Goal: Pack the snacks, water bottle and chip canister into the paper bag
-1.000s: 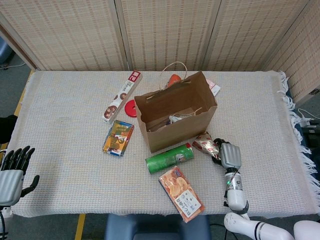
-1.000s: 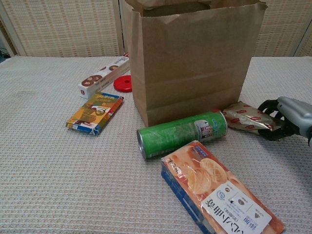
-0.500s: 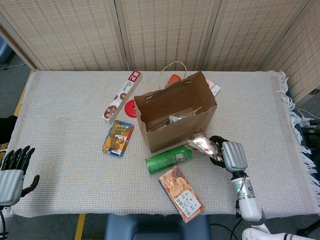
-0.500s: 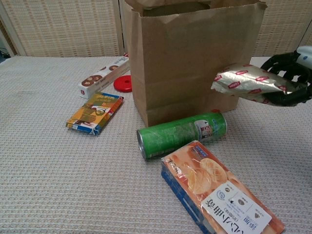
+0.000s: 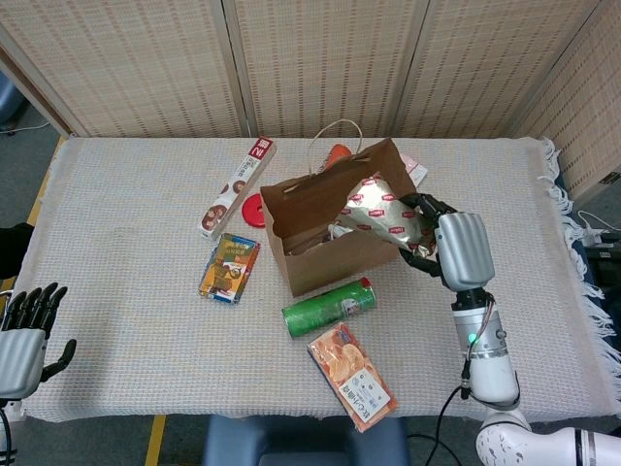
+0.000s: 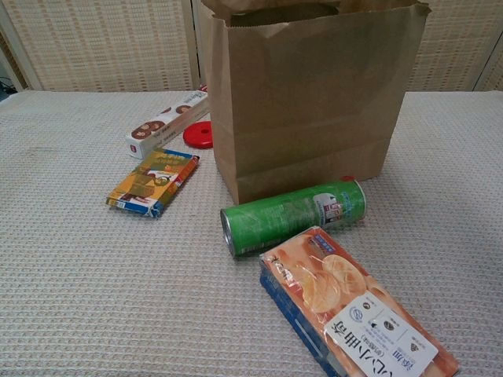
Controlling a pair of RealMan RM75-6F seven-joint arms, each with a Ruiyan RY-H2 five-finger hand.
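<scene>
Only the head view shows the right robot hand [image 5: 448, 243] pinching the silver snack packet [image 5: 380, 207] above the paper bag [image 5: 340, 225] mid-surface; left robot hand [image 5: 24, 330] spread, near-left corner.

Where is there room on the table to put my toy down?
Bare cloth lies left of the blue snack pack and right of the right hand. It is crowded around the paper bag, green canister and orange box.
</scene>
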